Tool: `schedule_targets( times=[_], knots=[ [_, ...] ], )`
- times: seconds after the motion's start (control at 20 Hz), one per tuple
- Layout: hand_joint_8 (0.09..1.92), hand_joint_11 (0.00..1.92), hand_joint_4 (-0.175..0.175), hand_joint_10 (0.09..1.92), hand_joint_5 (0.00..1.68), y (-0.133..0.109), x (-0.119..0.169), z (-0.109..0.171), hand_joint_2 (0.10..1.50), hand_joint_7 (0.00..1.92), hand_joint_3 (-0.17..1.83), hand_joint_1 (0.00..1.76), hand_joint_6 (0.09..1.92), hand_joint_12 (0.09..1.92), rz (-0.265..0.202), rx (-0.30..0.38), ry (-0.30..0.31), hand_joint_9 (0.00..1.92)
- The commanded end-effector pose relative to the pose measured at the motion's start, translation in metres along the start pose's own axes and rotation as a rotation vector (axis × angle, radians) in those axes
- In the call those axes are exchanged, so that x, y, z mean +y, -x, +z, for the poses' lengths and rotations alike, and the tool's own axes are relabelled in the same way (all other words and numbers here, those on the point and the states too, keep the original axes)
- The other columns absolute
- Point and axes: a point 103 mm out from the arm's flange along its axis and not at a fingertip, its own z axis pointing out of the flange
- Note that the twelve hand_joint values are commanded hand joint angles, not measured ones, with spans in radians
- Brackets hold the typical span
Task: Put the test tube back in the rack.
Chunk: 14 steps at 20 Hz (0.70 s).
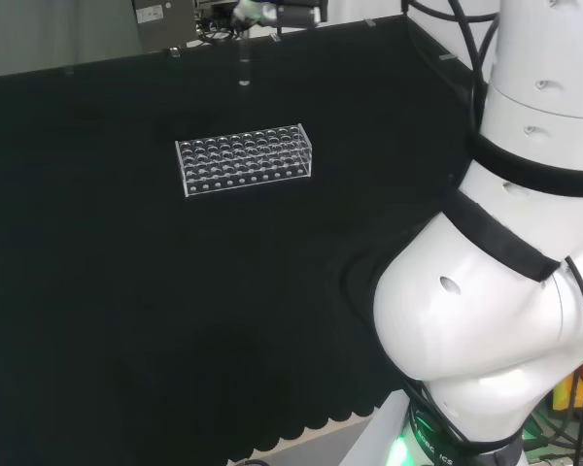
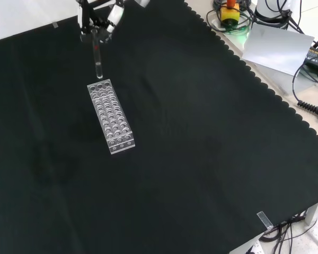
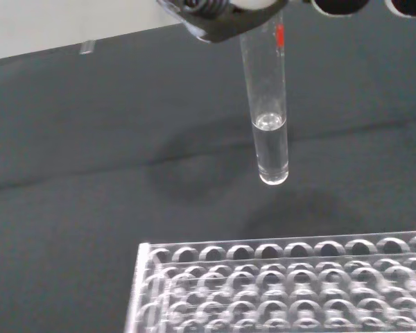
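My hand [image 2: 102, 21], upper left in the front view, pinches the test tube [image 2: 97, 58] above the rack [image 2: 111, 116]; black cloth [image 2: 201, 159] lies bare all around.

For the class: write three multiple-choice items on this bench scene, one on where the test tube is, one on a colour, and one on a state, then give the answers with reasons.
1. Where is the test tube?
A. standing in the rack
B. held in the air beside the rack's end
C. lying on the cloth

2. What colour is the mark near the tube's top?
A. red
B. blue
C. green

3. What is the tube's state?
A. empty
B. filled to the brim
C. partly filled with clear liquid

Answers:
1 B: in the front view the hand holds it upright, clear of the rack.
2 A: the wrist view shows a red mark.
3 C: a liquid surface shows low in the tube.
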Motion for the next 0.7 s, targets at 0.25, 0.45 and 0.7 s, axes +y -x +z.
schedule_targets(
  times=[0.25, 0.45, 0.7],
  knots=[
    [0.31, 1.22, -0.175, 0.36, 1.51, -0.053, 0.015, 0.026, 1.02, 1.80, -0.17, 1.23, 0.09, 0.93, -0.107, 0.016, -0.050, 1.67],
    [0.31, 1.22, -0.175, 0.36, 1.51, -0.055, 0.020, 0.039, 1.02, 1.80, -0.17, 1.23, 0.09, 0.93, -0.106, 0.021, -0.071, 1.67],
    [0.31, 1.22, -0.175, 0.36, 1.52, -0.058, 0.029, 0.055, 1.02, 1.80, -0.17, 1.23, 0.09, 0.93, -0.109, 0.020, -0.091, 1.67]
  ],
)
